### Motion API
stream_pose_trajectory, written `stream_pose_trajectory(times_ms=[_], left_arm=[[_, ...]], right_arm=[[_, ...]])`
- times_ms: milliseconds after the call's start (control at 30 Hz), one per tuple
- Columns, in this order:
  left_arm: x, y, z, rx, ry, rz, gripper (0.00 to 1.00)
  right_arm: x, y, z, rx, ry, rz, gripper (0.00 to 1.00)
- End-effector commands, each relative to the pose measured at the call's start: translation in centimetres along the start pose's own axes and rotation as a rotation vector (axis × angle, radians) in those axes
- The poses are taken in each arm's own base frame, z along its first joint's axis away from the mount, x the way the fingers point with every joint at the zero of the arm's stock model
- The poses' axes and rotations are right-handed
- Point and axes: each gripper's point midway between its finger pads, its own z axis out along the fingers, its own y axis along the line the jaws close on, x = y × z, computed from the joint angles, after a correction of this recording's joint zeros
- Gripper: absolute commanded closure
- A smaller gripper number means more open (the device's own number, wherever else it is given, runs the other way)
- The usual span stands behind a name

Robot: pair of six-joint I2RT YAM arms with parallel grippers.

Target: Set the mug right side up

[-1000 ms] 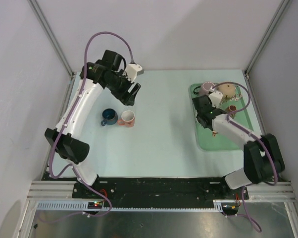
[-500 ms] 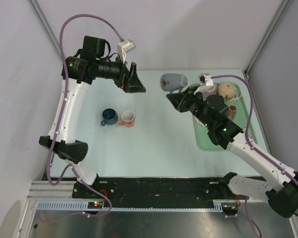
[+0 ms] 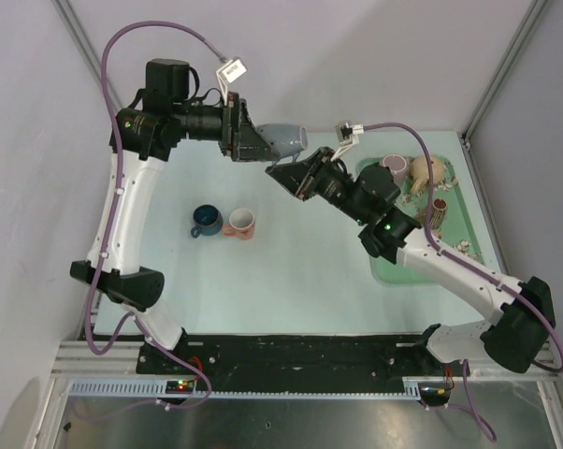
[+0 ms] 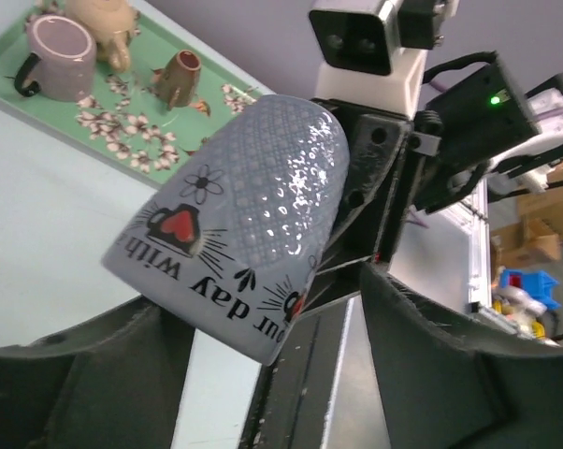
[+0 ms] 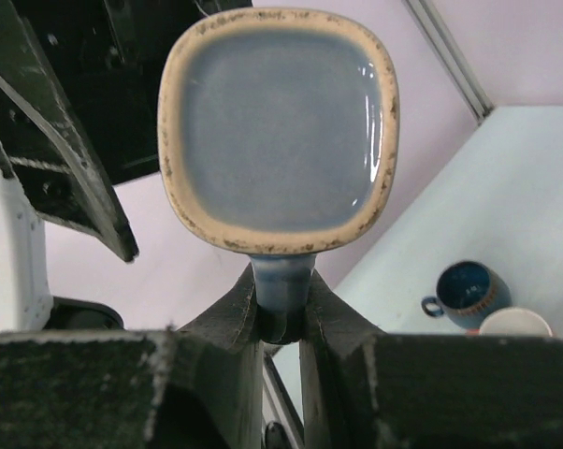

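Hanging mid-air over the far part of the counter (image 3: 310, 271), the grey-blue mug (image 3: 283, 139) lies roughly on its side, well above the surface and between both arms. R gripper (image 3: 294, 168) is pinched tight on the handle (image 5: 281, 281). Its wrist view looks straight at one square, tan-rimmed end of the mug; can't tell whether that's the mouth or the base. L gripper (image 3: 253, 145) stands wide, one finger each side of the mug body. A gap shows at one finger in the left wrist view, so no clamp is seen there.

Reads as a hand-over, w/ the L arm due to take the body so the mug can be turned.

Doing it well:
- Glaze looks slick and the body tapers, so seat the L pads across the wider, flatter faces, not near the rounded end where it could squirt out.
- Close L fully before R lets go; a thin handle pinch alone leaves the mug free to swing.
- R should open, then back out in line w/ the handle so it doesn't hook it.
- Roll the L wrist slowly until the mouth faces up, then lower onto bare counter, apart from the dark blue mug (image 3: 206, 220) and pink mug (image 3: 240, 223), and off the green tray (image 3: 384, 267).
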Motion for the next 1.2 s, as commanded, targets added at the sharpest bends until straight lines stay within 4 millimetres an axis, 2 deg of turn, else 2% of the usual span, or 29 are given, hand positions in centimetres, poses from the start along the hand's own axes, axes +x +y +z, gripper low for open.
stream_pose_trajectory(times_ms=[0, 33, 100, 133, 167, 200, 267, 300, 433, 500, 567, 700, 800, 900, 1000, 1100, 1167], left_arm=[[-0.7, -4.0, -0.9, 0.131, -0.025, 0.022, 0.37], [-0.6, -4.1, -0.9, 0.141, -0.022, 0.012, 0.46], [-0.5, -3.6, -0.8, 0.13, -0.021, -0.005, 0.76], [-0.3, -3.1, -0.6, 0.113, -0.02, -0.017, 0.88], [-0.2, -2.2, -0.6, 0.082, -0.021, -0.03, 0.94], [-0.1, -1.3, -0.6, 0.043, -0.026, -0.039, 0.97], [0.4, 1.7, -0.7, -0.082, -0.033, -0.032, 0.99], [1.1, 4.2, -0.9, -0.193, -0.026, -0.024, 0.99], [5.1, 12.6, -2.3, -0.54, 0.091, 0.056, 1.0], [7.2, 15.1, -3.4, -0.651, 0.165, 0.08, 1.0], [9.4, 15.8, -4.8, -0.709, 0.263, 0.102, 1.0], [14.1, 14.4, -8.4, -0.742, 0.525, 0.128, 1.0], [18.2, 13.8, -12.0, -0.801, 0.735, 0.118, 1.0], [23.1, 14.6, -14.3, -0.831, 0.918, 0.082, 1.0], [26.3, 16.4, -15.4, -0.869, 0.969, 0.025, 1.0], [27.7, 18.9, -16.3, -0.943, 0.936, -0.029, 1.0], [28.4, 19.9, -15.9, -0.935, 0.884, -0.054, 1.0]], right_arm=[[-3.1, 4.6, 1.6, -0.173, -0.076, 0.017, 1.0], [-2.8, 4.6, 1.9, -0.18, -0.062, 0.023, 1.0], [-1.9, 4.1, 2.6, -0.177, -0.03, 0.036, 1.0], [-1.4, 3.7, 2.8, -0.169, -0.014, 0.036, 1.0], [-0.8, 3.1, 2.9, -0.149, 0.007, 0.036, 1.0], [-0.3, 2.4, 2.9, -0.124, 0.022, 0.024, 0.98], [0.7, 0.8, 2.7, -0.051, 0.056, 0.0, 0.7], [1.2, -0.3, 2.4, -0.007, 0.078, -0.011, 0.6], [2.7, -4.2, 0.8, 0.177, 0.139, -0.065, 0.32], [3.2, -6.5, -0.8, 0.296, 0.177, -0.094, 0.22], [3.1, -8.8, -3.0, 0.432, 0.192, -0.131, 0.17], [0.9, -14.4, -9.4, 0.766, 0.157, -0.179, 0.11], [-1.0, -19.3, -15.7, 1.053, 0.129, -0.172, 0.1], [-2.4, -23.9, -22.2, 1.28, 0.109, -0.141, 0.08], [-3.2, -27.2, -27.5, 1.427, 0.08, -0.083, 0.08], [-3.9, -29.4, -31.9, 1.567, 0.033, -0.054, 0.08], [-4.2, -30.5, -33.8, 1.636, -0.002, -0.043, 0.09]])
